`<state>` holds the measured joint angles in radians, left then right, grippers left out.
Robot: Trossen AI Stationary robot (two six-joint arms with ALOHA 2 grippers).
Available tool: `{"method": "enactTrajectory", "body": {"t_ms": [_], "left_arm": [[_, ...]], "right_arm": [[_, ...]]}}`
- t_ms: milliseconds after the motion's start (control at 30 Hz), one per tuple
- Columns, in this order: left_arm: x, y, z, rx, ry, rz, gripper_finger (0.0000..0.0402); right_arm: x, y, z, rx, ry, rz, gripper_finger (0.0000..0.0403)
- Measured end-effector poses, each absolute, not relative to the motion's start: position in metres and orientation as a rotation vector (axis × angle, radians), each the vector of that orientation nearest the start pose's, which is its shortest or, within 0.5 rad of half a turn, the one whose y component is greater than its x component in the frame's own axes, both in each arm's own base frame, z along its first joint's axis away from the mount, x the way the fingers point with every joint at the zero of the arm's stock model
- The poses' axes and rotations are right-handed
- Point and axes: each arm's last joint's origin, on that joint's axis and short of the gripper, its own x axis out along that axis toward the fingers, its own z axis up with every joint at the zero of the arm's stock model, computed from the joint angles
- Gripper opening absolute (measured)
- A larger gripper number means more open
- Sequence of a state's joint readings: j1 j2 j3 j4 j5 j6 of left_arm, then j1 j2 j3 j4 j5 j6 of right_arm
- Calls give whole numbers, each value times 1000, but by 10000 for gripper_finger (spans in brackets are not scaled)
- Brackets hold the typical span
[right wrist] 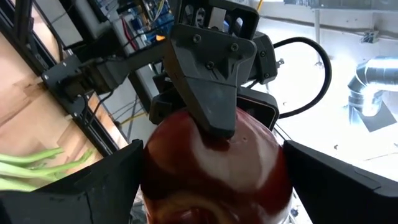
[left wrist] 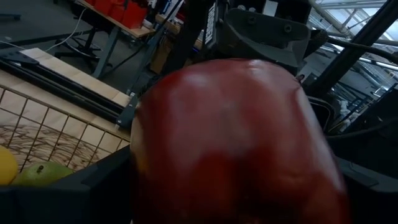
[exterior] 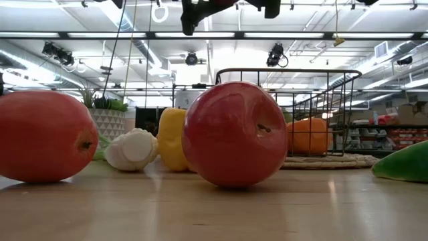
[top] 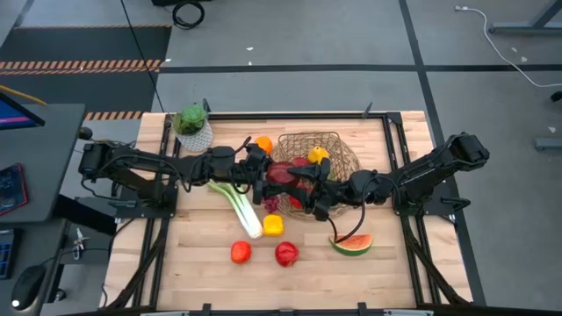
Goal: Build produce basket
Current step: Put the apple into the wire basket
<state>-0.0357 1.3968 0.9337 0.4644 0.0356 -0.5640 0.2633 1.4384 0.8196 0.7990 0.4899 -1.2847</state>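
High view: a pale wooden table [top: 193, 272] stands on a grey floor, with a potted plant [top: 192, 123] at its 11 o'clock corner. At centre both arms meet over a dark red apple [top: 281, 172], just at the 8 o'clock rim of the wire basket [top: 338, 145]. The left gripper [top: 266, 174] clamps the apple from 9 o'clock; the right gripper [top: 303, 178] straddles it from 3 o'clock, jaws wide. A leek [top: 237, 204], yellow pepper [top: 273, 226], two red fruits [top: 262, 254] and a watermelon slice [top: 352, 244] lie toward 6 o'clock.
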Motion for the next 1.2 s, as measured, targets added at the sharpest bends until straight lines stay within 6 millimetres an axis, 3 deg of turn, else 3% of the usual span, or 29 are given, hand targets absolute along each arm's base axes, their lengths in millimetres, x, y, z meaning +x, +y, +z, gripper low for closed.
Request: {"method": "enactTrajectory", "body": {"t_ms": [1200], "left_arm": [[317, -12, 307, -512, 24, -43, 359]], "right_arm": [[303, 72, 288, -1227, 38, -333, 377]]}}
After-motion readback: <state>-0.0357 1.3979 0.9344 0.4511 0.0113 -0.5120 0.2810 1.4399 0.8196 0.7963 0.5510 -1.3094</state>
